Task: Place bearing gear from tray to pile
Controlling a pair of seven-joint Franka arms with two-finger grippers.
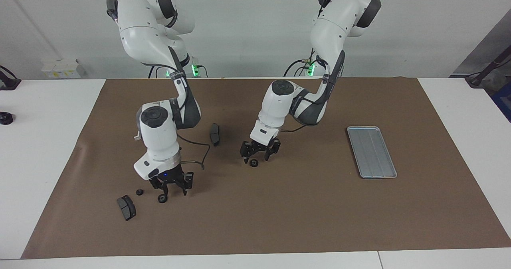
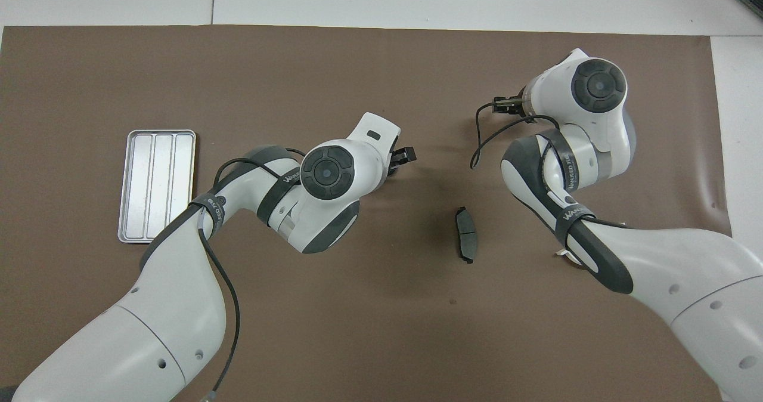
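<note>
The silver-grey tray [image 1: 371, 152] [image 2: 156, 186] lies bare at the left arm's end of the mat. My left gripper [image 1: 259, 151] [image 2: 402, 158] hangs open low over the middle of the mat. A black bearing gear [image 1: 253, 163] lies loose on the mat right under it. The pile sits at the right arm's end: a small gear [image 1: 139, 192], a second gear [image 1: 162, 199] and a dark brake pad [image 1: 126, 208]. My right gripper [image 1: 171, 186] [image 2: 506, 105] stands open just above that second gear, which rests on the mat. In the overhead view both arms hide the gears.
Another dark brake pad [image 1: 215, 134] [image 2: 466, 242] lies on the mat between the two grippers, nearer to the robots. A white half-ring bracket [image 1: 137, 136] peeks out from under the right arm. The brown mat [image 1: 303, 213] covers most of the table.
</note>
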